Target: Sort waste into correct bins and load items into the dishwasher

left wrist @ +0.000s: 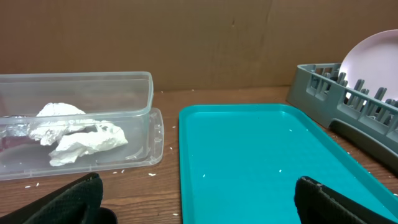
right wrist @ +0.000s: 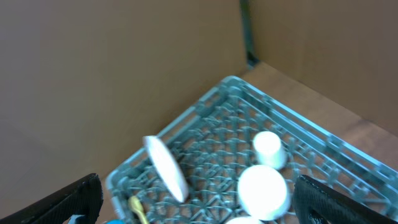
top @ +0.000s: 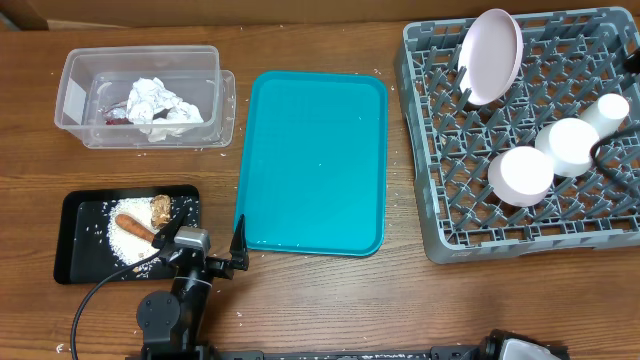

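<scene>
The grey dish rack [top: 452,215] fills the table's right side. In it the plate [top: 492,55] stands on edge at the far side, with the white bowls [top: 525,175] and a cup [top: 606,112] to its right. The teal tray [top: 312,165] lies mid-table. At far left the clear tub [top: 70,95] holds the crumpled napkin [top: 160,105]. Nearer, the black tray [top: 80,240] carries rice [top: 125,245], the orange stick [top: 133,226] and a brown chunk [top: 160,207]. The left gripper [top: 200,238] hovers between the two trays and the right gripper [right wrist: 200,205] faces the rack, both spread wide and empty. A yellow spoon [right wrist: 138,208] lies in the rack.
</scene>
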`<state>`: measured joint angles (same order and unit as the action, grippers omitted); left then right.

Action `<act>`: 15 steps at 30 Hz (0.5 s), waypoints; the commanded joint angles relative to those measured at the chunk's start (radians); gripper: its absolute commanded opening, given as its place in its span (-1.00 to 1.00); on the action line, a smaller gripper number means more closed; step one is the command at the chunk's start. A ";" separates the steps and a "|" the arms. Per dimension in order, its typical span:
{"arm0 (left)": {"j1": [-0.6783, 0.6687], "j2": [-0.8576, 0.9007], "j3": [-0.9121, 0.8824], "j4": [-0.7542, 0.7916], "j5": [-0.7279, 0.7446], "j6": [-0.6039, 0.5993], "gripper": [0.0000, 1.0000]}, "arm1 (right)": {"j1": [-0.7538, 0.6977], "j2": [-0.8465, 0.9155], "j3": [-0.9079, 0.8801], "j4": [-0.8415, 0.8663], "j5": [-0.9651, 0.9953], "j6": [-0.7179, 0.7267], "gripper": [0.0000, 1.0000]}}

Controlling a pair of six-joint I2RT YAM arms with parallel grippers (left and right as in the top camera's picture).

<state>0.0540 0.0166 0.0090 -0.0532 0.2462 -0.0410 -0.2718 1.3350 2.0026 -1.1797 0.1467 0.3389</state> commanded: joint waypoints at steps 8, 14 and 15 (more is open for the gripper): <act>-0.005 -0.012 -0.004 -0.001 -0.013 0.019 1.00 | 0.111 -0.269 -0.362 0.188 0.031 -0.013 1.00; -0.005 -0.012 -0.004 -0.001 -0.013 0.019 1.00 | 0.169 -0.558 -0.929 0.544 -0.038 -0.013 1.00; -0.005 -0.012 -0.004 -0.001 -0.013 0.019 1.00 | 0.174 -0.603 -1.014 0.607 -0.049 -0.013 1.00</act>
<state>0.0540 0.0158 0.0090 -0.0528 0.2424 -0.0410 -0.1177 0.8448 1.1946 -0.6724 0.1410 0.3344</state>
